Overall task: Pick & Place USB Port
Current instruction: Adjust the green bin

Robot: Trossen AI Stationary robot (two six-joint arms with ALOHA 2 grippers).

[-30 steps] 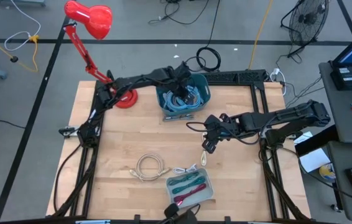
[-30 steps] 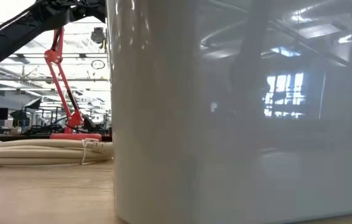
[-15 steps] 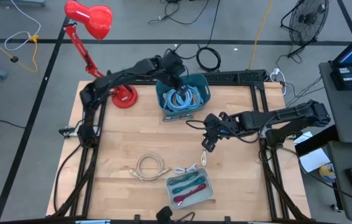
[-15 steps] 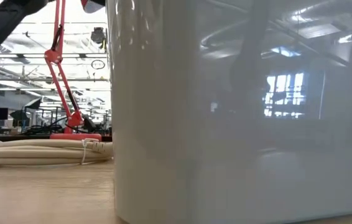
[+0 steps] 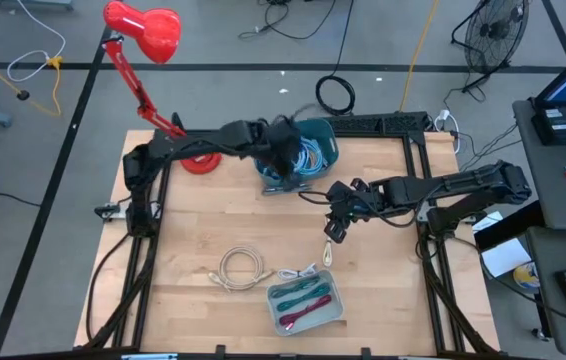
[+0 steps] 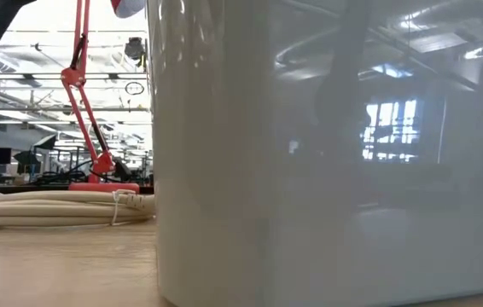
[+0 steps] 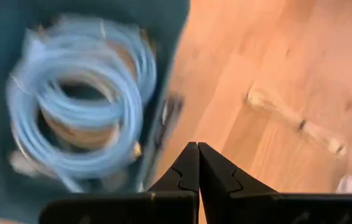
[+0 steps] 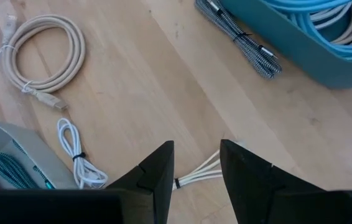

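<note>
Two arms are on the table, and the right one is the nearer to the job. The right gripper (image 5: pixel 335 231) hovers over bare wood near the middle of the table, its fingers parted with nothing between them. The white USB cable (image 8: pixel 195 177), a small tied bundle, lies just beside those fingertips on the side toward the clear tray (image 5: pixel 340 305). In the right wrist view one end of it shows in the gap between the fingers. Its long axis seems to run roughly across the gap, not along it, so I judge a short drop and a close would catch it. The left gripper (image 7: pixel 193 157) is pinched fully shut on nothing. It hangs over the front rim of the teal bin (image 5: pixel 325 160), above the coil of pale blue cable (image 7: pixel 76 118), well apart from the white bundle. Compared with half a second ago, the left arm has swung from the bin's back left corner to its front left edge. The right arm and the cable sit almost where they were.
</note>
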